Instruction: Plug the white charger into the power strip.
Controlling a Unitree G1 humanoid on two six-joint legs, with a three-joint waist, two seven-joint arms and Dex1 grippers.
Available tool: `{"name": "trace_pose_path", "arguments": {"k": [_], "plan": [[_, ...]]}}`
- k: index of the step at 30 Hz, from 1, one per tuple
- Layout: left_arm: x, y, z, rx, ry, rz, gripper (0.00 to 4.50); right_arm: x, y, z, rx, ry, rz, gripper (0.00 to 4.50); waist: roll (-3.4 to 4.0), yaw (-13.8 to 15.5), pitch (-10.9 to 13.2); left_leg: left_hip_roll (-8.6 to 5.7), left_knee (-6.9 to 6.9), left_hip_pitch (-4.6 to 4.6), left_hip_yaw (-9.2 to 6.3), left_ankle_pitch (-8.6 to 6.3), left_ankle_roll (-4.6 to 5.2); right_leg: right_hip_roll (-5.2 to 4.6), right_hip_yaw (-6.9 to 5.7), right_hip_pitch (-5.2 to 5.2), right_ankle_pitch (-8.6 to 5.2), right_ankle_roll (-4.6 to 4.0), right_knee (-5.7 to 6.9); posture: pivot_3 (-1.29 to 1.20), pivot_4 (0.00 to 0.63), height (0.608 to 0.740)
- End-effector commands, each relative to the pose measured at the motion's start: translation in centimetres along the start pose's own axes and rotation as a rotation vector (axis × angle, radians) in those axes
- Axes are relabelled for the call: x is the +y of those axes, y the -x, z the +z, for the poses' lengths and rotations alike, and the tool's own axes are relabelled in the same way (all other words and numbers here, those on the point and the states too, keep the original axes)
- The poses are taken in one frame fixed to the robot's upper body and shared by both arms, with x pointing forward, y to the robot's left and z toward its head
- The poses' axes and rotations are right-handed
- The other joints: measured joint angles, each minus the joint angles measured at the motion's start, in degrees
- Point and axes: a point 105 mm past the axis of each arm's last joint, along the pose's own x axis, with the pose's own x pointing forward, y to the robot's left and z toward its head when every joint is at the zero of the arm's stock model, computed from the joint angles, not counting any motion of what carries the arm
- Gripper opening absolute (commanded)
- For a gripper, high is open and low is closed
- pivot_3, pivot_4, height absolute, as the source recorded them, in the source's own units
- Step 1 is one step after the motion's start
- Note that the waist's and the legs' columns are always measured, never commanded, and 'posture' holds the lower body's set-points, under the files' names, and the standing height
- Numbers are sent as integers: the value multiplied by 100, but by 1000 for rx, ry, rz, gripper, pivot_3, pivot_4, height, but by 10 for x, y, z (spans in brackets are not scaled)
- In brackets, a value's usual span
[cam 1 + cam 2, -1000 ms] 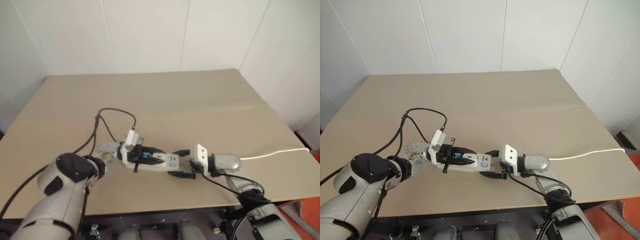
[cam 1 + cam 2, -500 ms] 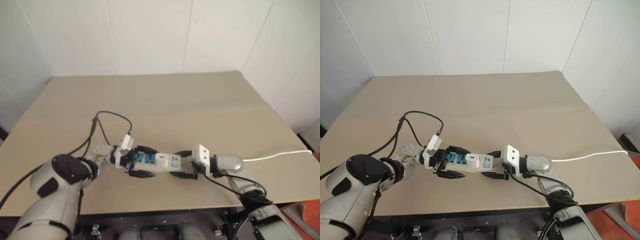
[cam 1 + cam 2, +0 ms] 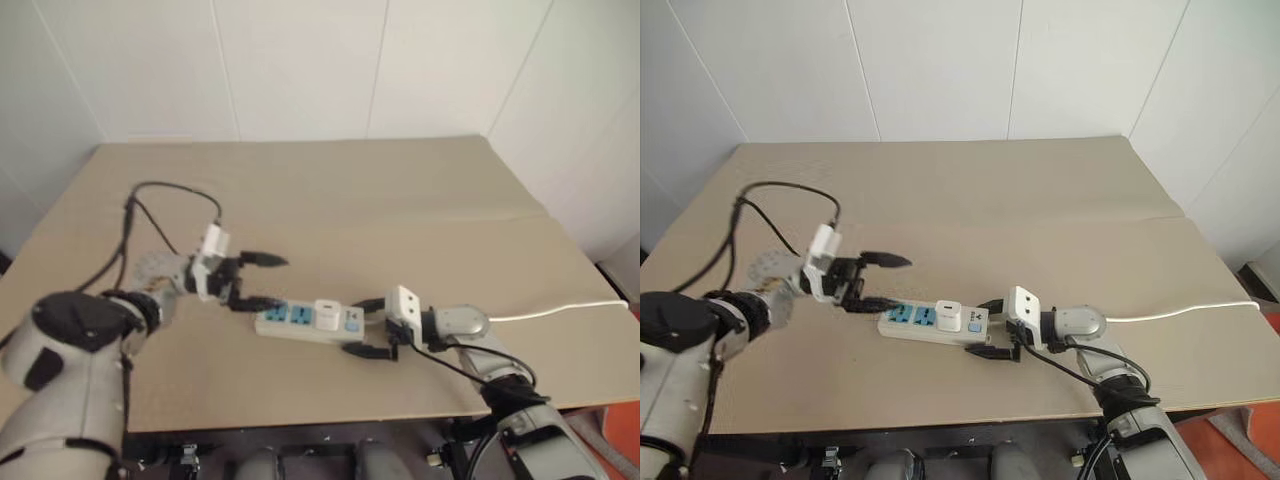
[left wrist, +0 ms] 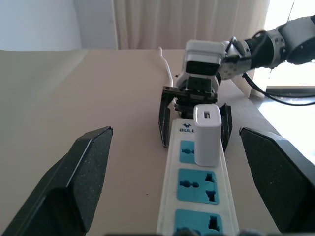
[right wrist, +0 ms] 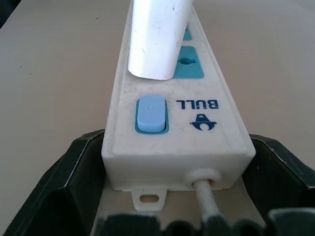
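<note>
The power strip (image 3: 300, 322) lies flat on the tan table (image 3: 360, 200). The white charger (image 3: 327, 313) stands upright in its blue outlet nearest the switch (image 5: 151, 114); the other two outlets (image 4: 198, 184) are bare. My left gripper (image 3: 266, 282) hangs open just off the strip's far end, raised a little, holding nothing. My right gripper (image 3: 364, 327) is open, its black fingers (image 5: 69, 187) on either side of the strip's switch end, where the cord leaves it.
The strip's thin white cord (image 3: 560, 308) runs past my right arm to the table's right edge. A black cable (image 3: 160, 190) loops above my left wrist. White walls stand behind the table; its front edge is close below both arms.
My left gripper opened, let go of the charger and drew back to the left and up. The charger stays in the strip. My right gripper kept its place at the switch end.
</note>
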Motion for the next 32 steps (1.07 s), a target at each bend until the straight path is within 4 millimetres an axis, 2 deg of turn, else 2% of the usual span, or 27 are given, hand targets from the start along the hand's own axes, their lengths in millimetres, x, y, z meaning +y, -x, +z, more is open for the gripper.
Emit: {"name": "trace_pose_path", "arguments": {"k": [1, 2, 5, 7, 10, 15, 21, 32], "plan": [[6, 46, 25, 38, 46, 112, 4500, -8, 37, 2, 20, 0, -58, 4482, 4, -14, 34, -1, -1, -8, 0, 0, 0, -1, 0, -8, 0, 0, -4, 0, 150, 740], [0, 66, 20, 117, 35, 148, 4500, -9, 52, 8, 22, 14, -63, 4482, 6, -20, 53, -2, -2, -17, 1, 0, 0, -3, 0, -19, 0, 0, -3, 0, 150, 740], [-21, 111, 5, 289, 28, 213, 4500, -7, 88, 27, 32, 49, -55, 4482, 29, -13, 97, -6, -20, -57, 10, -1, -2, -15, 0, -76, 1, -1, -2, 0, 150, 740], [-29, 128, 2, 327, 40, 253, 4500, -5, 106, 40, 38, 58, -50, 4482, 31, 2, 118, -7, -46, -57, 20, -1, -2, -24, 1, -83, 2, -4, -4, 0, 150, 740], [-36, 143, 1, 325, 61, 311, 4500, -2, 126, 54, 65, 91, -60, 4482, 17, 65, 135, 7, -54, -58, 14, -1, -3, -17, -22, -89, 2, -4, -15, 0, 150, 740], [-45, 152, -7, 327, 89, 342, 4500, 4, 141, 62, 103, 80, -74, 4482, 14, 126, 137, 9, -52, -56, 20, 0, -4, -21, -30, -88, 3, -6, -17, 0, 150, 740], [-47, 149, -15, 315, 84, 333, 4500, 6, 150, 52, 166, 56, -138, 4482, 13, 139, 138, 8, -48, -56, 24, 1, -4, -22, -29, -87, 4, -8, -16, 0, 150, 740], [-47, 145, -19, 290, 107, 333, 4500, 12, 157, 49, 202, 46, -160, 4482, 13, 116, 138, 9, -46, -54, 30, 1, -4, -20, -26, -87, 5, -9, -10, 0, 150, 740]]}}
